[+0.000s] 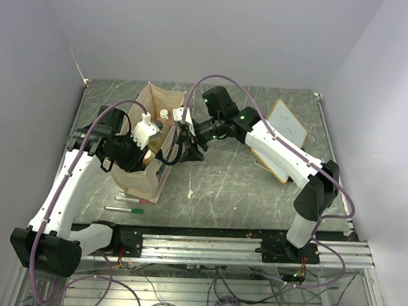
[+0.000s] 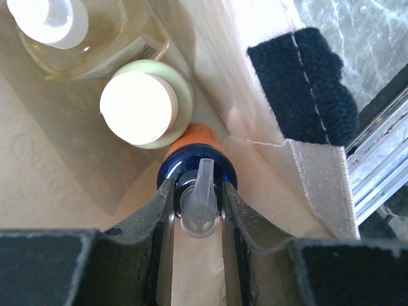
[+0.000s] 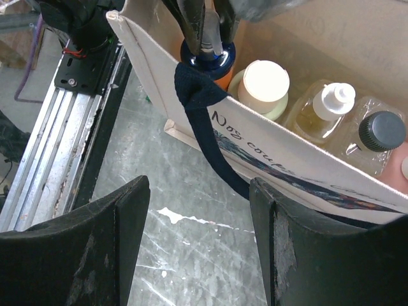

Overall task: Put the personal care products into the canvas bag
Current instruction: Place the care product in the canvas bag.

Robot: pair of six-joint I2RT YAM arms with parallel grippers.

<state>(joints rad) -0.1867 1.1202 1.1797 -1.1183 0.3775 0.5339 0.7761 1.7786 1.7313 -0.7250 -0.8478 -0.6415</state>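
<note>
The canvas bag point(image 1: 143, 181) stands upright left of centre. My left gripper point(image 2: 199, 191) reaches down inside it and is shut on the blue-white pump top of the orange bottle point(image 2: 197, 150), which is at the bag's near corner. In the right wrist view the bag point(image 3: 287, 150) also holds the pale green bottle point(image 3: 264, 83), the amber bottle point(image 3: 335, 99), the clear bottle point(image 3: 381, 131) and part of the salmon-pink bottle point(image 3: 398, 169). My right gripper point(image 3: 197, 191) is open and empty, hovering beside the bag's printed side, with the navy strap point(image 3: 210, 127) hanging near its right finger.
A wood-framed whiteboard point(image 1: 286, 129) lies at the back right. A red marker point(image 1: 131, 200) and a green marker point(image 1: 125, 209) lie in front of the bag. A metal rail point(image 1: 206, 248) runs along the table's near edge.
</note>
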